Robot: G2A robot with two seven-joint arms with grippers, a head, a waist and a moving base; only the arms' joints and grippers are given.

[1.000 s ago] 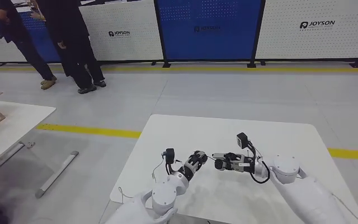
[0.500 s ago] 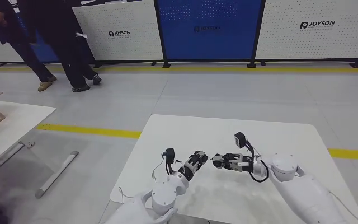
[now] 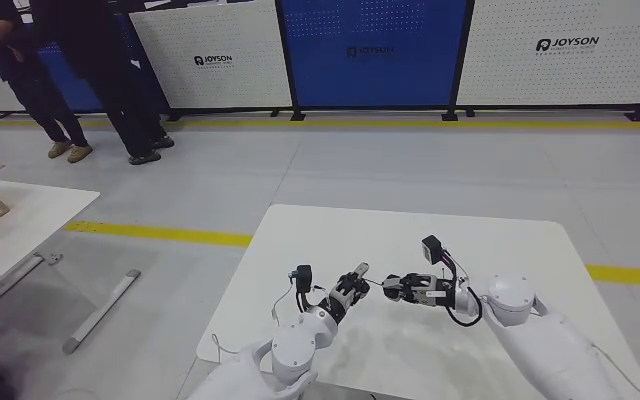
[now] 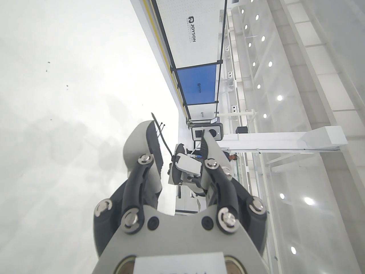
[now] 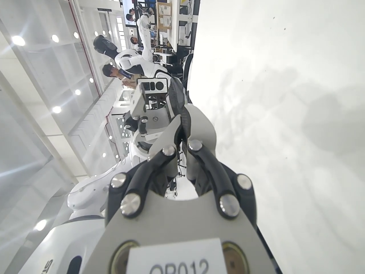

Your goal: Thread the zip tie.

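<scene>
My left jaws stand apart, one rounded grey finger (image 4: 142,143) beside a flat one seen edge-on. My right jaws are pressed shut on the zip tie (image 4: 164,141); their ribbed black pads (image 5: 174,98) hide the pinch itself. The tie is a thin black plastic strip. It runs from the right jaws along my left finger's inner face, and I cannot tell if it touches. Below lies the smooth white counter (image 3: 500,240).

A white counter (image 3: 300,230) stands on a grey floor (image 3: 400,160) crossed by a yellow line (image 3: 150,233). Beyond it stand white perforated panels (image 3: 550,50) and a blue panel (image 3: 375,50). Another white table (image 3: 40,215) stands well apart, with a pale bar (image 3: 100,310) on the floor near it.
</scene>
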